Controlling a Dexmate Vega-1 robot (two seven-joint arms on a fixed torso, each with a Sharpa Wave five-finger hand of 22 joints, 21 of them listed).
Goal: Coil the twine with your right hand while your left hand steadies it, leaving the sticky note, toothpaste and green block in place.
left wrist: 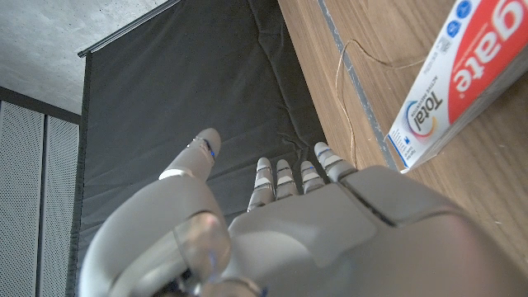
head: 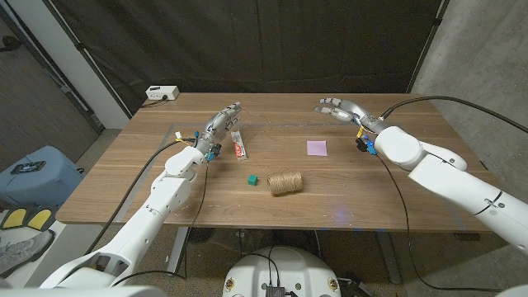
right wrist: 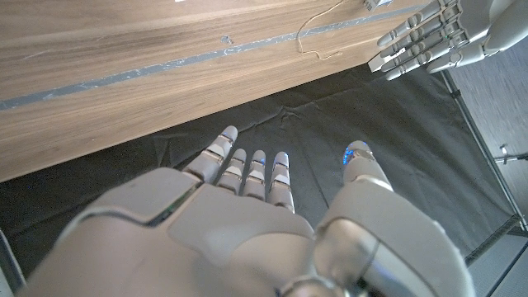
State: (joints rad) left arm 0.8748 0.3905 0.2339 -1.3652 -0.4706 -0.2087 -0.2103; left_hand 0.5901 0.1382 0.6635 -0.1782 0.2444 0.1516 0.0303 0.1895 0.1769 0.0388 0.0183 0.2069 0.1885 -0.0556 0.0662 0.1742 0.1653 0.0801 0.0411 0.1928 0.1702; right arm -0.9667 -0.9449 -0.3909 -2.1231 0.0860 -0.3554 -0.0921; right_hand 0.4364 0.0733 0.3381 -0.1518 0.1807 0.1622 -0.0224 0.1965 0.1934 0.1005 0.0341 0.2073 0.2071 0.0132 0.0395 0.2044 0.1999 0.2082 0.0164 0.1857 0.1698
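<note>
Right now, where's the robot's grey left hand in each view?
Head view: grey left hand at the table's far edge, beside the white toothpaste tube.
Left wrist view: its palm side, in the foreground.
Right wrist view: its fingers, past the table's edge.
Shared landmark: grey tape strip.

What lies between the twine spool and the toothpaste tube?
In the head view, the green block sits on the table between the twine spool and the toothpaste tube, closer to the spool and touching neither.
</note>
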